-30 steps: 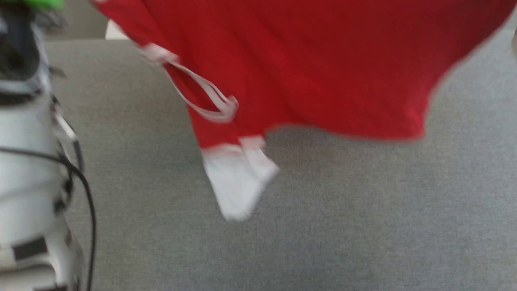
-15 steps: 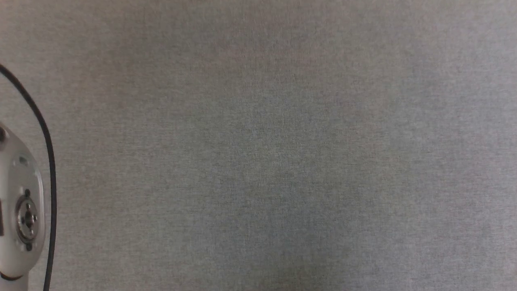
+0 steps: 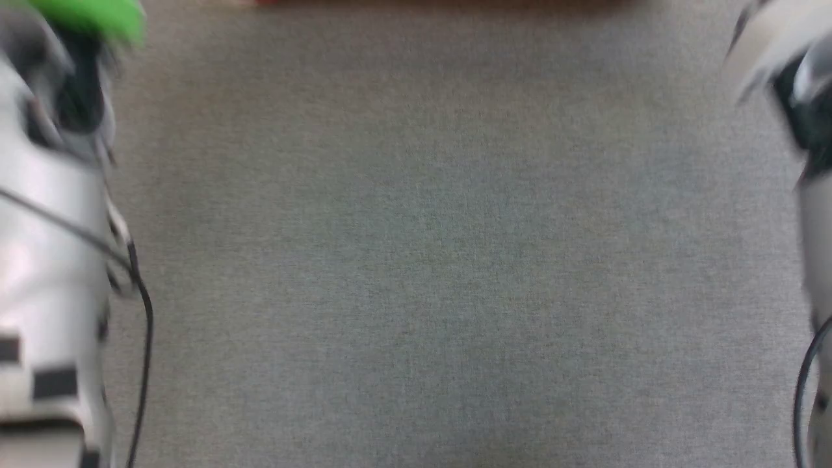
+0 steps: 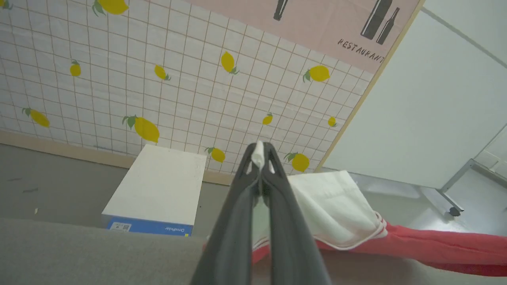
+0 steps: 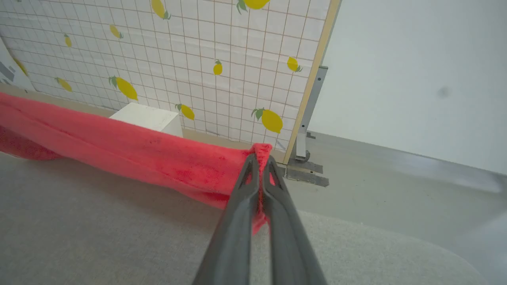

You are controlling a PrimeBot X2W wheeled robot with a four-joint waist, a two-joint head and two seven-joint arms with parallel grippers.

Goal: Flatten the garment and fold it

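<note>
Grey woven cloth (image 3: 416,260) covers the work surface. The garment (image 5: 138,152) hangs stretched above its far edge, between the two grippers.

From the right wrist, the red body is bunched into a long sagging band running off to that view's left. Its near end is pinched at the tips of the right gripper (image 5: 261,158), whose fingers are pressed together on a fold of red fabric.

The left wrist view adds the white sleeve (image 4: 332,206) with its red-and-white striped trim, draped just to the right of the left gripper (image 4: 259,152). That gripper's fingers are likewise closed, with a small tuft of white fabric poking out at the tips. From the sleeve, the red body trails away to that view's right.

The head view is blurred. It catches the garment as a thin red strip along its top edge, with the grey cloth bare below. A pale left forearm (image 3: 52,260) with a black cable (image 3: 140,338) and a green blur (image 3: 91,16) above it stands at one side. The right forearm (image 3: 812,195) stands at the other.

Beyond the surface, both wrist views show a lemon-print tiled panel (image 4: 178,91) and a white box (image 4: 158,186) on the grey floor before it; the left wrist view shows the box's blue side. That view also shows a pink poster (image 4: 336,23) with dark bottle shapes and the word RESTAURANT, next to a plain white wall (image 4: 427,99). In the right wrist view a metal bracket (image 5: 305,130) stands at the panel's edge.
</note>
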